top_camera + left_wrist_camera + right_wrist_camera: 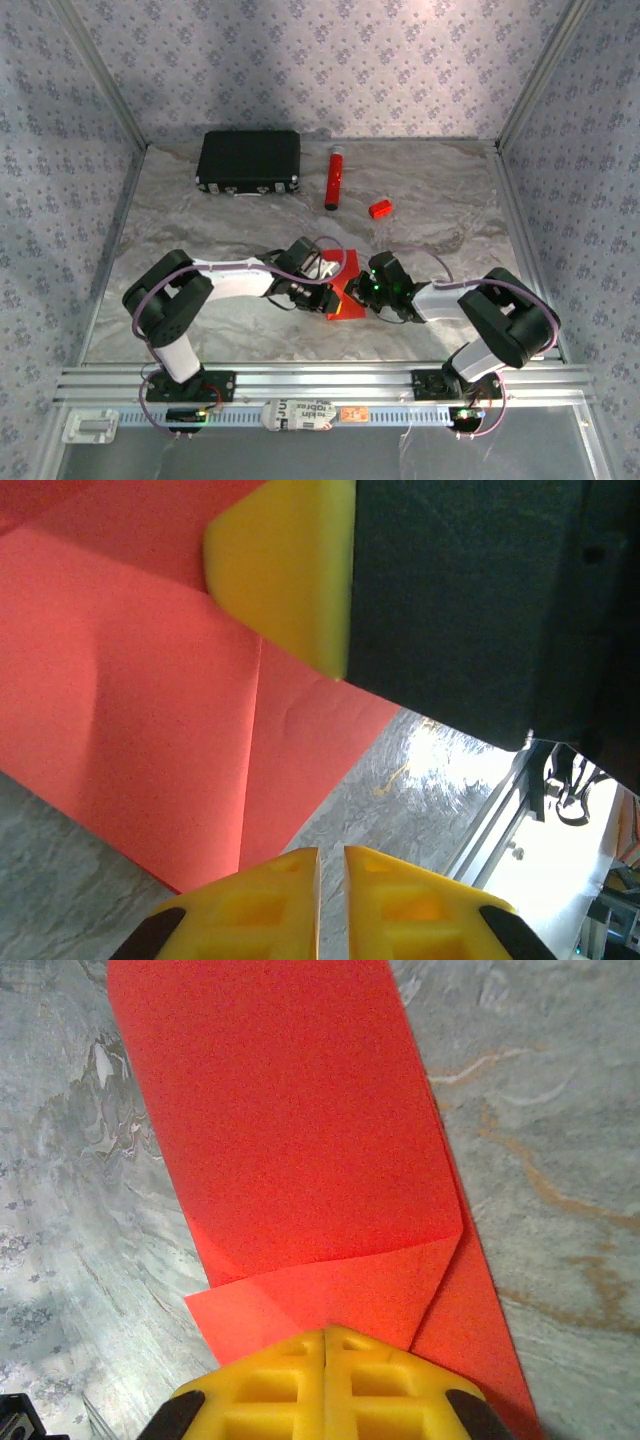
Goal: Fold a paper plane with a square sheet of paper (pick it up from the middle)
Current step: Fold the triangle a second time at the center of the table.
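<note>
One red paper (300, 1110), right end effector (326, 1332) closed, left end effector (332, 852) seemingly barely parted

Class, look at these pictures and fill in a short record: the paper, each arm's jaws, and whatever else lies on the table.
paper: red sheet, partly folded, flat on the table between both arms
left jaws: slightly apart at the sheet's edge, nothing between them
right jaws: closed, tips at a folded-over corner
far side: black case, red tube lying down, small red block
</note>
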`<state>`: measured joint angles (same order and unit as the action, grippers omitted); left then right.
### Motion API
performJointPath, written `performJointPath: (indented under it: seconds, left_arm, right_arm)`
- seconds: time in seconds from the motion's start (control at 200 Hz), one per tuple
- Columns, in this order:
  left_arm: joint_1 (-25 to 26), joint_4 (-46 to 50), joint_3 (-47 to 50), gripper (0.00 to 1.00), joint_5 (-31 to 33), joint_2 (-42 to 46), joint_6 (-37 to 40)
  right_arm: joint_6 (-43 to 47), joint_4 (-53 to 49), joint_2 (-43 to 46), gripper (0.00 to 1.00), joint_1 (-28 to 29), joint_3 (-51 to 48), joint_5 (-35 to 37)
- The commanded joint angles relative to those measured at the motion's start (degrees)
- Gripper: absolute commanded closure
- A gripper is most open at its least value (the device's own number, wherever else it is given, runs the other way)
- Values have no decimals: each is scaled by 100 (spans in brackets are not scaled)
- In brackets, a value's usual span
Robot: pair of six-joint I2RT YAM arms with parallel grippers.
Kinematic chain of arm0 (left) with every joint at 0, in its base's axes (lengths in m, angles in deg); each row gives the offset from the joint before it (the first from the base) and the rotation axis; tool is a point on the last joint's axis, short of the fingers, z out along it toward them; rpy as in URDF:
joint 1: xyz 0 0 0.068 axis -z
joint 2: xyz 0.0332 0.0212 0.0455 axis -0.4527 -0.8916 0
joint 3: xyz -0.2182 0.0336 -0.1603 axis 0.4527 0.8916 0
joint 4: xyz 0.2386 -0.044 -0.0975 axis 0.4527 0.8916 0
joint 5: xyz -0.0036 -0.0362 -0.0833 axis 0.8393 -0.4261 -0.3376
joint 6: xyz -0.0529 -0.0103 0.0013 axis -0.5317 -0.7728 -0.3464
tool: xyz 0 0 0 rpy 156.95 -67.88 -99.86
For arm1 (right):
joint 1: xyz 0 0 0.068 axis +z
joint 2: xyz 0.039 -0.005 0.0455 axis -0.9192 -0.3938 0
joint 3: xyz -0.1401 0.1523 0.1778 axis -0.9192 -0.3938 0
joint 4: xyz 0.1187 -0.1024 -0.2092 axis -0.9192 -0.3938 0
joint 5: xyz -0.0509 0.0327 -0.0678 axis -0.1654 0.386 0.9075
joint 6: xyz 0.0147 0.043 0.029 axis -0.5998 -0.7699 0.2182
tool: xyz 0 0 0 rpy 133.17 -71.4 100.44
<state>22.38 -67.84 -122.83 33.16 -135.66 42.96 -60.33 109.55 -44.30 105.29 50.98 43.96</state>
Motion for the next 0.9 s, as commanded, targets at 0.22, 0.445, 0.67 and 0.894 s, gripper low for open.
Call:
performJointPath:
  seconds: [0.22,0.445,0.67,0.894]
  left_arm:
    - [2,189,-286,89,455,-503,214]
    - [-142,194,292,91,478,-408,-69]
    - [-260,156,404,93,181,-354,-64]
    - [-261,130,401,96,127,-402,-70]
  right_arm:
    - [36,-625,-38,100,-67,-146,271]
    - [46,-625,-46,100,-68,-193,297]
    - [120,-551,-31,100,-95,-180,248]
    - [472,-554,477,100,-107,66,191]
